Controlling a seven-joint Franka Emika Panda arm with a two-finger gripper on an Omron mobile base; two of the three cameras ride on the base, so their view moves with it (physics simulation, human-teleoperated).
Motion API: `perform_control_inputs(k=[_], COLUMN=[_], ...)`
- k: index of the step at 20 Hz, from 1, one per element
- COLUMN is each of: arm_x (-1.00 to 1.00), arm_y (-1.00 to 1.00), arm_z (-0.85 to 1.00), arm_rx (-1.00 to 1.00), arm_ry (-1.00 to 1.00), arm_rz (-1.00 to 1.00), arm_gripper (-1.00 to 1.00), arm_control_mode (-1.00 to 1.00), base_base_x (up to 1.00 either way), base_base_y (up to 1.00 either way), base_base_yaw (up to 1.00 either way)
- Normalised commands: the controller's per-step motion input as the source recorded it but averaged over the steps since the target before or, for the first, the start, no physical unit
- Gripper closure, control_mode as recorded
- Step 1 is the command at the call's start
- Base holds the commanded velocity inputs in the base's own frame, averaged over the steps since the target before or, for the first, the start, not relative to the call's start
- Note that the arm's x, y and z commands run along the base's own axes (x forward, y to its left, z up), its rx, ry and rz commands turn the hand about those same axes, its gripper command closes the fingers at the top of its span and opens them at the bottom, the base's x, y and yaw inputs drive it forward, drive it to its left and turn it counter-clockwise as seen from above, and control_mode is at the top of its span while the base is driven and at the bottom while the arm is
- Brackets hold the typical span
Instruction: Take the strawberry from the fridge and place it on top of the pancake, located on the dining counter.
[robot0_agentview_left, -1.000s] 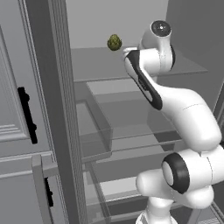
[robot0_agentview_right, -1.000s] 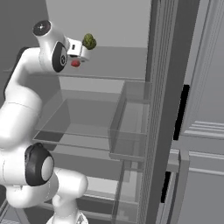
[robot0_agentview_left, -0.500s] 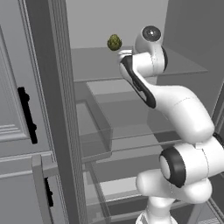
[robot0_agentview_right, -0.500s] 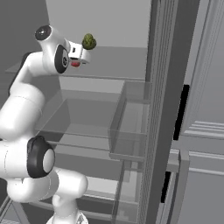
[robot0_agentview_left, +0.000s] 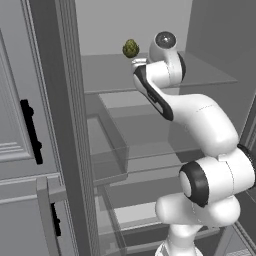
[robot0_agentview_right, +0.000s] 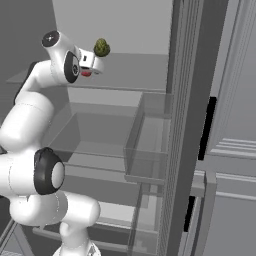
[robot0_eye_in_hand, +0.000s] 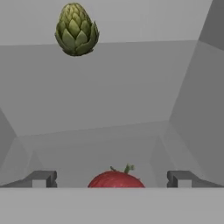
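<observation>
The arm is reaching into the open fridge (robot0_agentview_left: 70, 125), its claw (robot0_eye_in_hand: 112, 178) working at the level of the upper shelf (robot0_agentview_left: 200, 75); the claw is standing wide, one dark finger tip (robot0_eye_in_hand: 41, 178) low at the left of the hand view and the other low at the right, with nothing clamped between them.

The strawberry (robot0_eye_in_hand: 116, 179) is sitting on that upper shelf, directly ahead of the claw and centred in the gap between the two tips; only its red top and a short green stalk are showing above the bottom of the hand view, so it is lying close in, and whether either tip is touching it cannot be told. In the right base view the strawberry (robot0_agentview_right: 86, 73) is showing as a small red spot just under the hand. It is rounded, so no long axis is constraining the wrist; the jaws are already straddling it from either side.

The artichoke (robot0_eye_in_hand: 77, 29), bumpy and yellow-green, is standing farther back on the same shelf, up and to the left of the strawberry in the hand view and well apart from it; it is lying outside the line of closure.

Judging from this, the coming move is turning on depth alone: the fruit is lining up sideways, and the claw probably needs only a slight advance, if any, before closing; being small and round, the berry may roll or squirt out if the tips meet it off-centre.
</observation>
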Motion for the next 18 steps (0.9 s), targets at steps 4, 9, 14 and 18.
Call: perform_control_inputs(k=[4, 9, 14, 18], arm_x=[0.00, 0.00, 0.00, -0.17], arm_y=[0.00, -0.01, -0.02, -0.06], arm_z=[-0.11, -0.22, -0.14, -0.01], arm_rx=[0.00, 0.00, 0.01, 0.00], arm_ry=[0.01, 0.00, 0.00, -0.01], arm_rz=[0.00, -0.01, 0.00, 0.02], arm_gripper=[-1.00, 1.00, 1.00, 1.00], arm_control_mode=[-1.00, -1.00, -1.00, -1.00], base_base_x=[0.00, 0.00, 0.00, 0.00], base_base_y=[0.00, 0.00, 0.00, 0.00], base_base_yaw=[0.00, 0.00, 0.00, 0.00])
